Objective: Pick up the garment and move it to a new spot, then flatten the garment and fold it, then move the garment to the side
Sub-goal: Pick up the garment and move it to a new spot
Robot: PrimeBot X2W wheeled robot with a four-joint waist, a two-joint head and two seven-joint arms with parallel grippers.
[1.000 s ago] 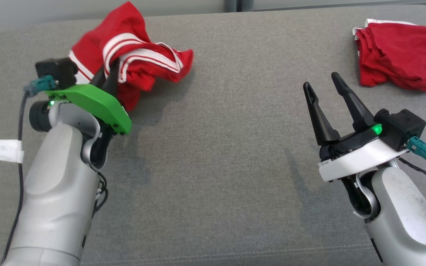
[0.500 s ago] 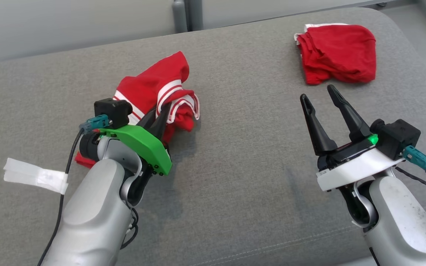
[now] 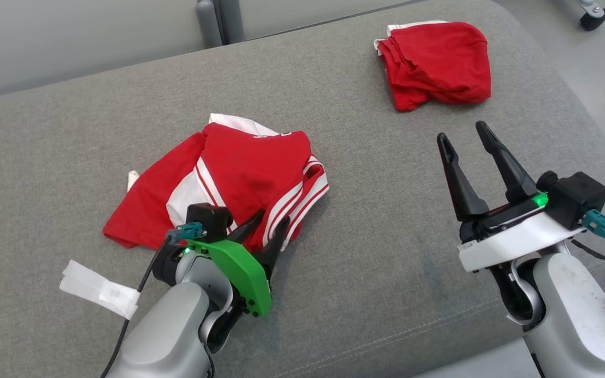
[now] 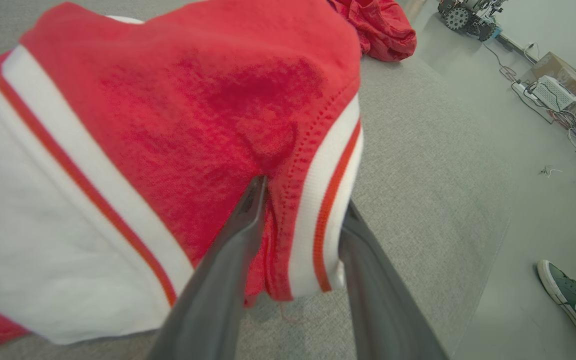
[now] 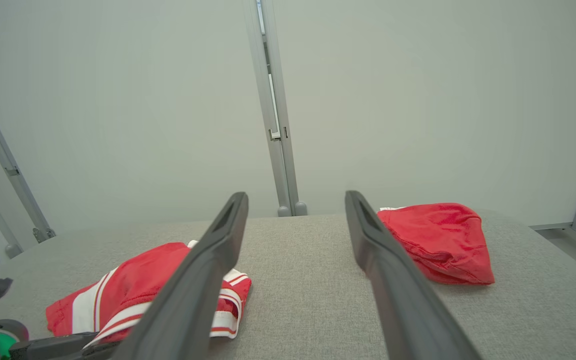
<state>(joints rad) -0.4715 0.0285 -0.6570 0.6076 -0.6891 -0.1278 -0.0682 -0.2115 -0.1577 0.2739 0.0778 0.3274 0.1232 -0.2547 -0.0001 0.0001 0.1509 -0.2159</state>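
On the grey cushion (image 3: pixel 376 210), your garment (image 3: pixel 244 168) lies left of centre, about midway between the front edge and the back. It's the red piece with white stripes, crumpled and partly spread, with one striped hem turned toward the front edge.

Your left claw (image 3: pixel 266 224) sits at that front-side hem with its jaws parted. In the left wrist view the striped hem (image 4: pixel 318 200) sits between the two fingers: one fingertip (image 4: pixel 255 192) touches the red cloth and the other stands just beside the white band. That reads as open rather than a pinch, and the garment (image 4: pixel 193 100) rests on the cushion.

Your right claw (image 3: pixel 461 134) is over the right part of the cushion, well apart from the garment, with its jaws wide and nothing in them. The right wrist view shows the same thing, with the fingers spread around bare cushion (image 5: pixel 295 195).

A second red cloth (image 3: pixel 436 63) lies bunched near the back right corner. A strip of white tape (image 3: pixel 100 289) is near the front left of the cushion, just beside your left arm. A person's green shoe (image 4: pixel 565 295) is on the floor beyond the cushion's right edge.
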